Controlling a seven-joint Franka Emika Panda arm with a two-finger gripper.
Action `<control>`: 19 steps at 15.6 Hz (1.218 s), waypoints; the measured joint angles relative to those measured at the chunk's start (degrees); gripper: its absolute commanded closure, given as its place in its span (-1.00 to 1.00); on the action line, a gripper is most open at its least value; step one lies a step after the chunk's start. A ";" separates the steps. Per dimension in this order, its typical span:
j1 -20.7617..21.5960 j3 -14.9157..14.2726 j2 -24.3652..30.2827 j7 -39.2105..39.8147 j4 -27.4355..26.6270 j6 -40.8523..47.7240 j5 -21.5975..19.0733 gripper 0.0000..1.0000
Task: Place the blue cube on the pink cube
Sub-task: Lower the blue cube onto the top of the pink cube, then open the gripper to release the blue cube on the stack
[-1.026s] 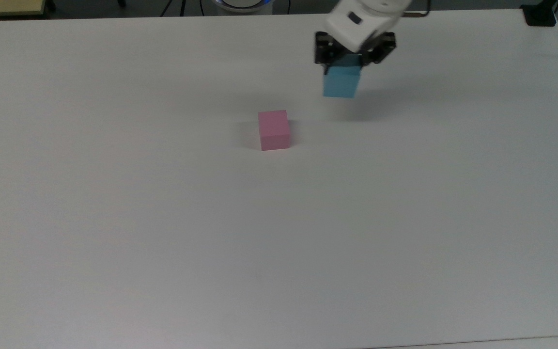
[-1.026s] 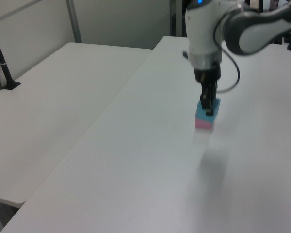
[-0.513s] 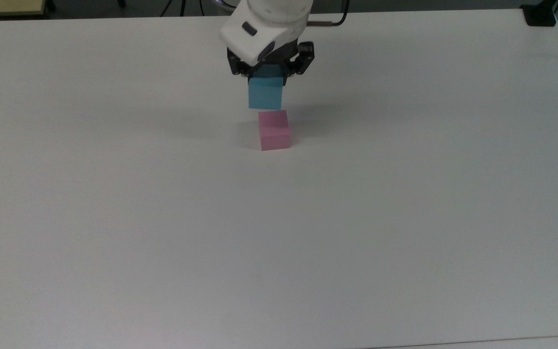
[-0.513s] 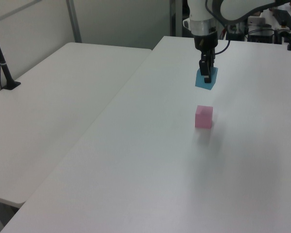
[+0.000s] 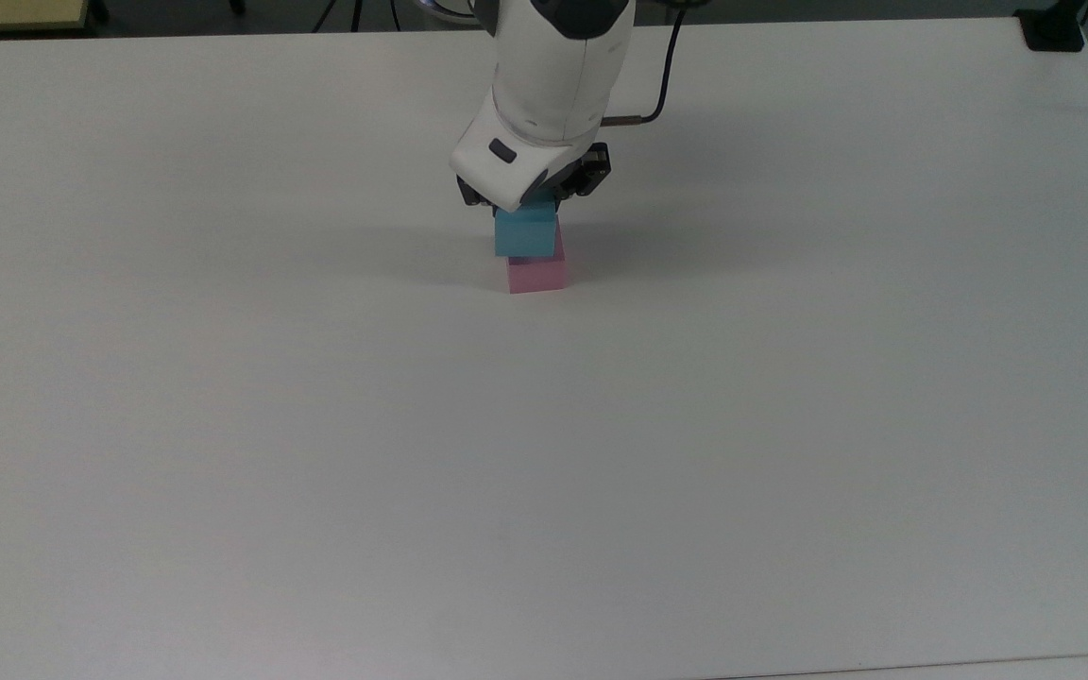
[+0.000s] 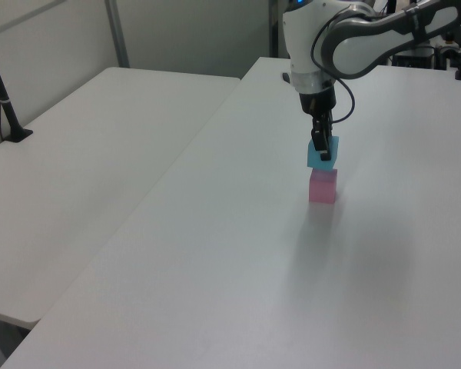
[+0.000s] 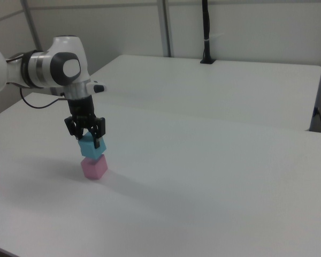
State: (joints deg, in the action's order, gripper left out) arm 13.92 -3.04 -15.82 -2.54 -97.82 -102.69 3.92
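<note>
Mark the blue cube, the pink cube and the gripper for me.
blue cube (image 5: pixel 525 236): top view, its front face.
pink cube (image 7: pixel 94 167): right view, its near side face.
gripper (image 7: pixel 87 138): right view, between the fingertips clamping the blue cube.

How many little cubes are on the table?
2. The pink cube sits on the white table; the blue cube is right above it, held in the gripper. None looks hidden.
</note>
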 measured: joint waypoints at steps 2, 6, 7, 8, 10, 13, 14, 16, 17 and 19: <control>0.00 0.00 -0.67 0.36 -0.44 -0.59 0.00 0.79; 0.06 0.00 -1.39 2.14 -1.54 -1.34 0.00 0.78; 0.10 0.00 -1.35 2.23 -1.55 -1.37 0.00 0.68; 0.14 0.02 -1.35 2.31 -1.57 -1.37 0.00 0.31; 0.24 0.02 -1.35 2.34 -1.57 -1.37 0.00 -1.00; 0.27 0.03 -1.36 2.29 -1.76 -1.37 -0.07 -1.00; 0.29 0.03 -1.36 2.06 -1.81 -1.37 -0.13 -1.00; 0.30 0.03 -1.30 0.13 -1.69 -1.40 -0.17 -1.00; 0.29 0.02 -1.12 -2.21 -1.43 -1.49 -0.17 -1.00; 0.16 -0.07 0.09 -6.47 -0.42 -1.57 -0.11 -1.00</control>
State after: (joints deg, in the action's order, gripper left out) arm 14.08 -3.11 -15.72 -9.01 -98.24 -104.26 3.82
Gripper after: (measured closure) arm 0.000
